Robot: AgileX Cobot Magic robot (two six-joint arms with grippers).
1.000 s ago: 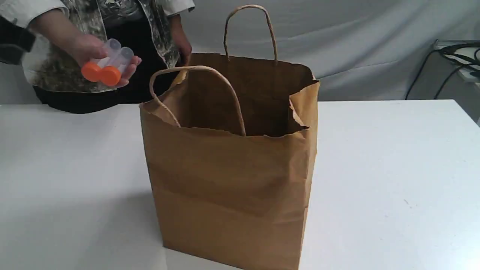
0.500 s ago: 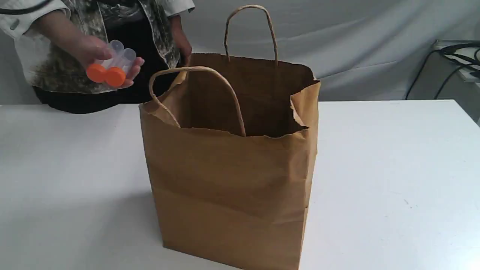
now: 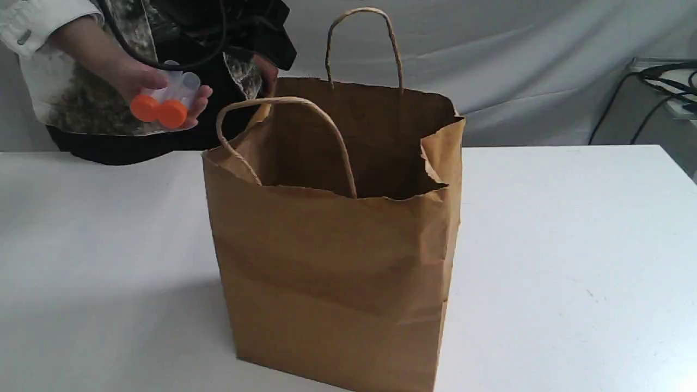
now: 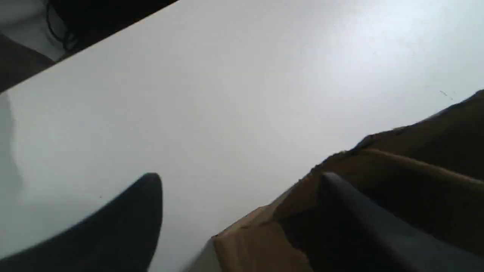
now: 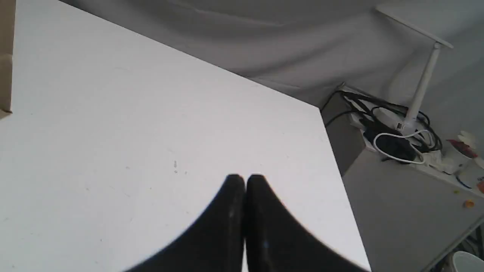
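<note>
Just below our left gripper, jaws spread wide and empty, stands the paper bag, its rim beside one finger; we judge a slow, level approach best (paper crumples). Our right gripper is closed, well apart.

This looks like a robot test room or lab set-up, not a home. A bare white desk stands before a grey cloth backdrop hung in folds from ten to two o'clock. At three o'clock, just off the desk's edge, a low grey stand carries a tangle of black and white cables and a white lamp. At ten o'clock a person holds clear tubes with orange caps.
</note>
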